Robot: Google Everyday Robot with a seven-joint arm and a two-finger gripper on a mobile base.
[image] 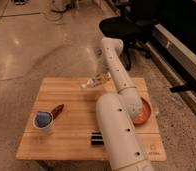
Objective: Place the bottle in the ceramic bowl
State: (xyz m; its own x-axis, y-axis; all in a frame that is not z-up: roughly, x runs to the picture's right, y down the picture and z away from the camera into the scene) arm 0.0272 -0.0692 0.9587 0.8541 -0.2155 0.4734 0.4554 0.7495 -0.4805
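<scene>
My gripper [100, 79] hangs above the far middle of the wooden table [76, 100], shut on the small whitish bottle [89, 84], which sticks out to its left, lifted off the wood. The orange-red ceramic bowl [145, 114] sits near the table's right edge, to the right of and nearer than the gripper. My white arm covers most of the bowl's left side.
A white cup with blue contents [42, 120] stands at the near left, with a small red object [57, 110] beside it. A black bar [96, 138] lies near the front edge. A black office chair [123, 27] stands beyond the table.
</scene>
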